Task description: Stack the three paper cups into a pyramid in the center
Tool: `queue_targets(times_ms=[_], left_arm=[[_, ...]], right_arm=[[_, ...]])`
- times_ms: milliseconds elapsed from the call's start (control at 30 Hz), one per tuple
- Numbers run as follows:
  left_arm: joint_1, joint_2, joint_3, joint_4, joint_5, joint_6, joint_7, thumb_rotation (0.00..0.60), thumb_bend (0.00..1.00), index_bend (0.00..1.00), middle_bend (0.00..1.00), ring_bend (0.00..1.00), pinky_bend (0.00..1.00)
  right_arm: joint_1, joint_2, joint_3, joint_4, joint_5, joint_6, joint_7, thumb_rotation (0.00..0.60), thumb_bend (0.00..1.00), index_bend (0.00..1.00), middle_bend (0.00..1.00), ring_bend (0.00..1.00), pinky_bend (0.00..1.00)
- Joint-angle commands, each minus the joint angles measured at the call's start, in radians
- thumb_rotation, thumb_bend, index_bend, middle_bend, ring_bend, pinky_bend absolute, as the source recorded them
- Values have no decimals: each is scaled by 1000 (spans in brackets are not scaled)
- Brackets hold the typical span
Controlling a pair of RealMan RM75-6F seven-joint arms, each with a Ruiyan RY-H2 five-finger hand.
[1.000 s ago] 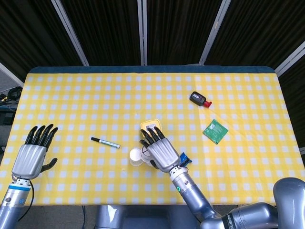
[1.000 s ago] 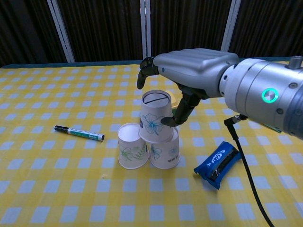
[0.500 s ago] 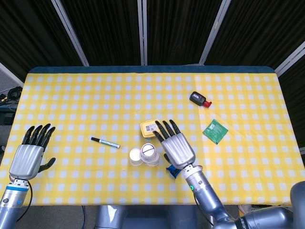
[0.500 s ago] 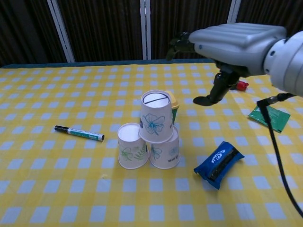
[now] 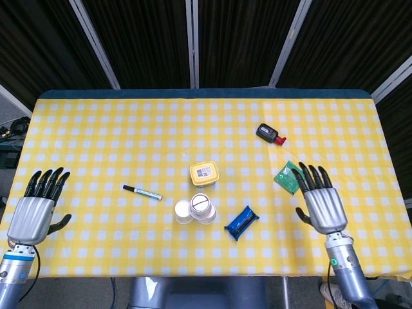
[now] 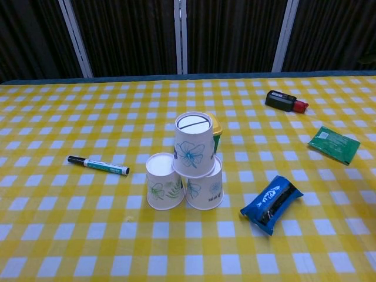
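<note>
Head view shows our left hand (image 5: 35, 215) and right hand (image 5: 324, 206) splayed, holding nothing, near the counter's (image 5: 96, 129) front corners, flanking three stacked white floral paper cups (image 5: 196, 210).

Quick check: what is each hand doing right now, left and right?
Left hand: open, fingers spread, holding nothing, near the left edge of the table.
Right hand: open, fingers spread, holding nothing, beside the green packet.
</note>
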Motion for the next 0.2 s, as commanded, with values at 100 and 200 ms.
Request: queue_targets(times_ms=[100,200], left_arm=[[5,-11,-4,22,-6,7,-15,600,215,0,0,0,0],[8,-13,-3,26,2,13,-21,600,214,0,0,0,0]], right_arm=[[-142,19,-47,151,-86,72,219,600,155,57,0,0,0],[-170,22,-51,166,-115,77,256,600,155,56,0,0,0]])
